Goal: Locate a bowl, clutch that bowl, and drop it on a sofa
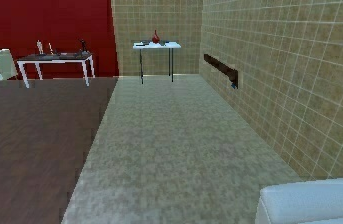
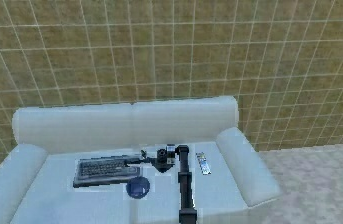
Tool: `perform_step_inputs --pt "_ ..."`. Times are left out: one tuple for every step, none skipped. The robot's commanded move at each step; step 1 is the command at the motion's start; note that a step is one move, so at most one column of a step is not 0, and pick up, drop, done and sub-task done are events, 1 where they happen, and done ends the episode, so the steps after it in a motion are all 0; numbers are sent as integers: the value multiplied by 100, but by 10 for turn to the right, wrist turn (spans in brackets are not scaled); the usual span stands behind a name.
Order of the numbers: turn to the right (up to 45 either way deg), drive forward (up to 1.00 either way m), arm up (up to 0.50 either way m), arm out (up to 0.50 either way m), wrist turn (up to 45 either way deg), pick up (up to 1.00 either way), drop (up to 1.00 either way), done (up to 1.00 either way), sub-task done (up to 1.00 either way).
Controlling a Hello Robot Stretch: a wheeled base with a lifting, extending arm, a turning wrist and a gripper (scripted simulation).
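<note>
Indoors, a white sofa [image 2: 129, 120] stands against a tan tiled wall [image 2: 179, 50] in the arm side view. The robot's dark arm [image 2: 186, 190] rises from the bottom edge over the seat cushion. At its far end the hand [image 2: 145, 157] points toward the view's left, with its tips at the near end of a grey keyboard [image 2: 104, 170] lying flat on the seat. With the keyboard lying right behind the tips, it cannot be told whether the hand grips anything. A small, round, dark blue bowl [image 2: 139, 188] shows on the seat cushion, just left of the arm and nearer the front edge than the keyboard. It does not touch the hand. A pale remote [image 2: 203, 162] lies on the cushion on the arm's other side.

In the forward view, speckled grey floor [image 1: 159, 140] runs along the tiled wall to a small white-topped surface [image 1: 156, 46] carrying a red vase [image 1: 156, 38]. A long dark-topped table with white legs [image 1: 54, 62], bearing a few small items stands before a red wall [image 1: 59, 25]. A corner of the sofa [image 1: 309, 200] juts in at the lower right.
</note>
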Motion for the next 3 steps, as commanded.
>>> perform_step_inputs --pt "0 0 10 0 0 0 0 0 0" --pt "0 0 0 -8 0 0 0 0 0" --pt "0 0 0 0 0 0 0 100 0"
